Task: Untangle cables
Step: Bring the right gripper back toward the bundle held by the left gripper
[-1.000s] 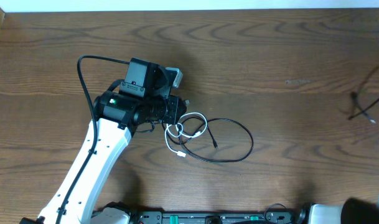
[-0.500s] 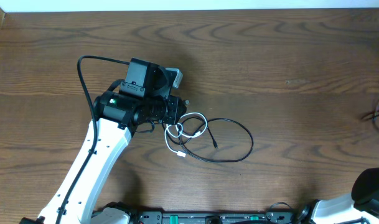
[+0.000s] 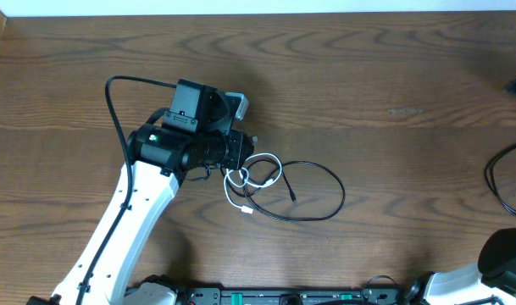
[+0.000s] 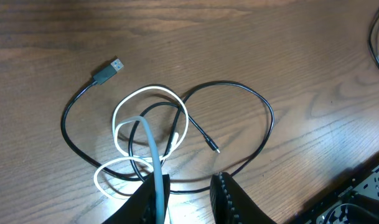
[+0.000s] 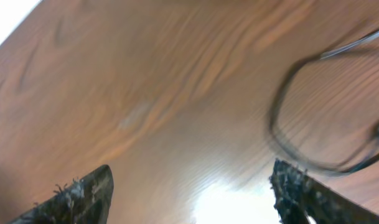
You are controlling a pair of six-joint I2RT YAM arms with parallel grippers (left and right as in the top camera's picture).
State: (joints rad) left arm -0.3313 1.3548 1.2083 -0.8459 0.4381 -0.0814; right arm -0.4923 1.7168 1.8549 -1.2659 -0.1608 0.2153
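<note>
Status: left hand (image 4: 188,182) is hanging high over the far-left edge of the tangle, its fingers a narrow gap apart and not clamping anything. One strand of white cable (image 4: 150,89) is standing up off the desk (image 3: 393,68) against one finger (image 4: 157,196). Can't tell if it's hooked or just leaning. Reads like it's lining up to draw white out of black.

White is lying in small loops, crossing black cable (image 4: 264,112), whose big loop is spreading right. USB plug (image 4: 108,71) is pointing far-right and small plug (image 4: 214,148) is lying inside the loop. The tangle is sitting mid-desk.

Right hand (image 5: 190,180) is moving down well off to the right, fingers wide and gripping nothing. A loose black cable is showing under it.

No readable labels or brands showing anywhere.
</note>
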